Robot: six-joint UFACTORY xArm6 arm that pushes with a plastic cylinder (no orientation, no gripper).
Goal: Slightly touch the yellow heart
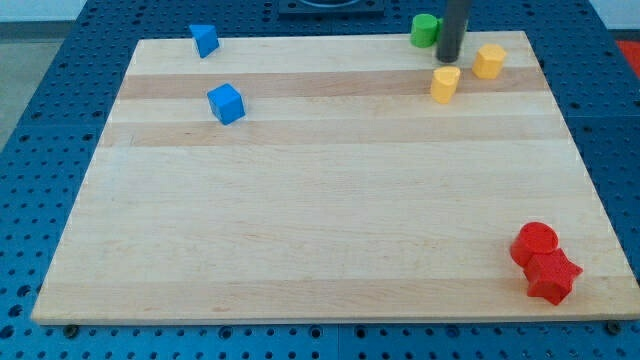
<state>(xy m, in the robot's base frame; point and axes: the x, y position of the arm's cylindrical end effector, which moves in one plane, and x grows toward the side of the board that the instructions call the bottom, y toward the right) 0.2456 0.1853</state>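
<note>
Two yellow blocks sit near the view's top right. The lower one (445,83) looks like the yellow heart, and the other (489,61) looks like a pentagon or hexagon. My tip (448,60) rests on the board just above the heart, with a small gap between them. The tip stands between the green round block (425,30) on its upper left and the other yellow block on its right. The rod rises out of the view's top.
A blue block (204,40) lies at the board's top left edge and a blue cube (227,103) sits below it. A red round block (535,242) touches a red star (552,277) at the bottom right corner of the wooden board (320,220).
</note>
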